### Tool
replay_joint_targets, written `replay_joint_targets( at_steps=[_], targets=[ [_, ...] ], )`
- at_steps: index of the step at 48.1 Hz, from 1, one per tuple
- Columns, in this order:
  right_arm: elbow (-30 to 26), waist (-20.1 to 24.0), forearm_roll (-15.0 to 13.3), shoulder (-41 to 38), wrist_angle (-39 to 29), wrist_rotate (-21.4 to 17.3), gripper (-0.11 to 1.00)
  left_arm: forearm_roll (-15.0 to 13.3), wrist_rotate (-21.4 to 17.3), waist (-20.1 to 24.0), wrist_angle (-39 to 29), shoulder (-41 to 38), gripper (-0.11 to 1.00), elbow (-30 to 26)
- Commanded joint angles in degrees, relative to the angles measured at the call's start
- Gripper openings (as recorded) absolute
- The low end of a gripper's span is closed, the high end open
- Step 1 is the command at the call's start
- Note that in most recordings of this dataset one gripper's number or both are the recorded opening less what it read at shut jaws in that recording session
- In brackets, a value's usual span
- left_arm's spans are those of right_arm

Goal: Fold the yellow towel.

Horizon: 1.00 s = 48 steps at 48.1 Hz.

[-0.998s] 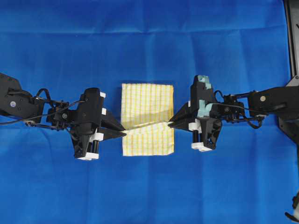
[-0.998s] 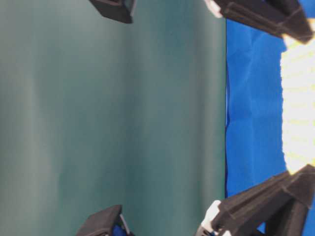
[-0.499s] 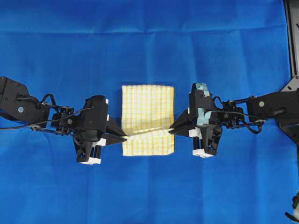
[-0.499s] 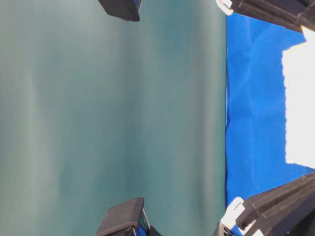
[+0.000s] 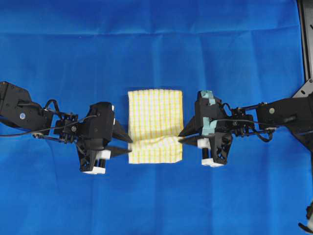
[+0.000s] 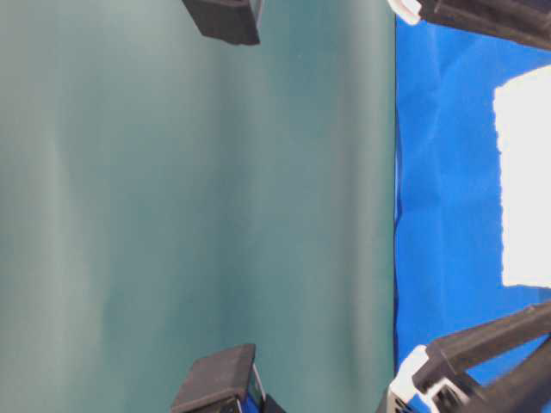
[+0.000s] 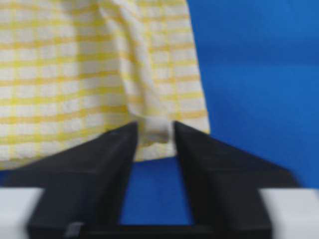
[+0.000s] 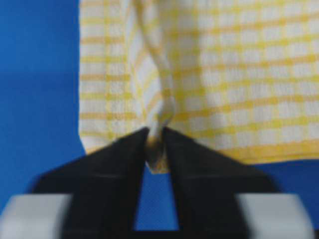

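Observation:
The yellow towel [image 5: 155,117] lies folded on the blue cloth, white with yellow checks, and a raised crease runs across its lower part. My left gripper [image 5: 130,147] is at the towel's left edge, jaws open. In the left wrist view the towel [image 7: 75,74] shows a pinched ridge standing loose between the parted fingers of that gripper [image 7: 155,130]. My right gripper [image 5: 180,137] is at the right edge, its jaws slightly parted. In the right wrist view the ridge of the towel [image 8: 239,74] still sits between that gripper's [image 8: 155,137] tips.
A large plain blue cloth [image 5: 156,49] covers the table on all sides of the towel. A dark frame [image 5: 305,44] runs down the right edge. The table-level view shows a green wall [image 6: 189,206] and the towel as a white patch [image 6: 525,189].
Both grippers carried the held towel edges toward the near side and lower. The jaws of both, shut on the edges before, have now parted. The raised fold still stands between the parted tips.

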<state>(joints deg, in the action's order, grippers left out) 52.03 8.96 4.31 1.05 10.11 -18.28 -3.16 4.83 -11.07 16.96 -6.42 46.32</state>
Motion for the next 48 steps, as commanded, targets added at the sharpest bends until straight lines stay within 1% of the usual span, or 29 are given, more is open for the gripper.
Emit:
replay_joint_targets(
  at_steps=[1, 4, 6, 7, 9, 16, 19, 22, 34, 44, 48],
  targets=[
    [-1.41, 0.88, -0.09, 0.7, 0.09, 0.0, 0.42, 0.09, 0.09, -0.18, -1.14, 2.46, 0.47, -0.26],
    [-1.58, 1.32, -0.09, 1.14, -0.7, 0.0, 0.61, 0.18, 0.0, -0.26, -3.52, 4.31, 0.65, -0.26],
    [-1.67, 1.67, -0.09, 1.93, -1.76, -0.09, 0.73, 0.09, -0.09, -0.35, -5.45, 5.71, 0.73, -0.26],
    [-1.67, 1.67, -0.09, 2.37, -2.2, -0.09, 0.77, 0.09, -0.18, -0.44, -6.42, 6.5, 0.74, -0.26],
    [-1.58, 1.76, -0.09, 3.25, -3.25, -0.18, 0.81, 0.09, -0.18, -0.44, -8.53, 8.09, 0.71, -0.18],
    [-1.05, 1.85, -0.09, 7.82, -6.24, 0.09, 0.71, 0.26, -0.26, -0.44, -14.41, 13.89, 0.64, 0.53],
    [-0.62, 1.85, -0.44, 10.11, -7.56, 0.35, 0.71, 0.26, -0.26, -0.44, -15.73, 16.08, 0.63, 1.14],
    [0.09, 1.76, -1.41, 13.27, -9.05, 0.7, 0.71, 0.44, -0.26, -0.44, -16.79, 18.37, 0.63, 1.93],
    [3.87, 0.0, -6.5, 27.25, -12.74, 0.97, 0.71, 0.44, -0.7, 0.18, -16.52, 32.17, 0.62, 8.35],
    [7.56, -2.55, -8.17, 39.11, -16.0, 0.97, 0.71, 0.44, -0.79, 1.41, -15.38, 44.65, 0.61, 14.68],
    [8.79, -3.34, -9.49, 43.42, -17.84, 0.97, 0.7, 0.62, -0.88, 1.93, -15.56, 49.57, 0.61, 16.96]
  ],
)
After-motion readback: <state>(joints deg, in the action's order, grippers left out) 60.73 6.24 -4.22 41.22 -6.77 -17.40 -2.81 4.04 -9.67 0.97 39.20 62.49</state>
